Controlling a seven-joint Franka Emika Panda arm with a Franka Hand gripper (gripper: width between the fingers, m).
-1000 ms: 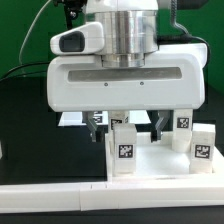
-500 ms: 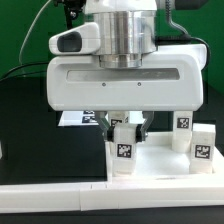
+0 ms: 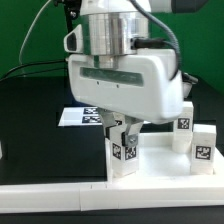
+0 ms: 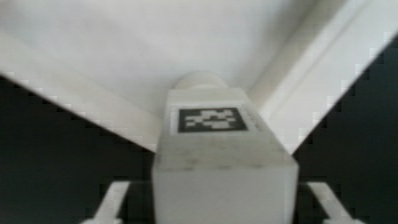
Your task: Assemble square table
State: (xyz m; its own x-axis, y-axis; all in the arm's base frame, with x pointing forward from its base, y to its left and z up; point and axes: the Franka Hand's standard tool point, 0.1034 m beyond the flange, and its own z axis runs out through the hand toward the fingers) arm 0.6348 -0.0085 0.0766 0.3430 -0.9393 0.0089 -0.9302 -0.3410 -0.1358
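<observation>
Gripper clamped on white blocky tagged leg, upright on square plate

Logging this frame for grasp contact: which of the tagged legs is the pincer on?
The leg at the plate's near corner on the exterior view's left; the pincer straddles its top. The two legs at the right stand free.

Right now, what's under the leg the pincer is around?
The leg stands on the white square plate. Its base and any socket beneath are hidden by the leg itself.
</observation>
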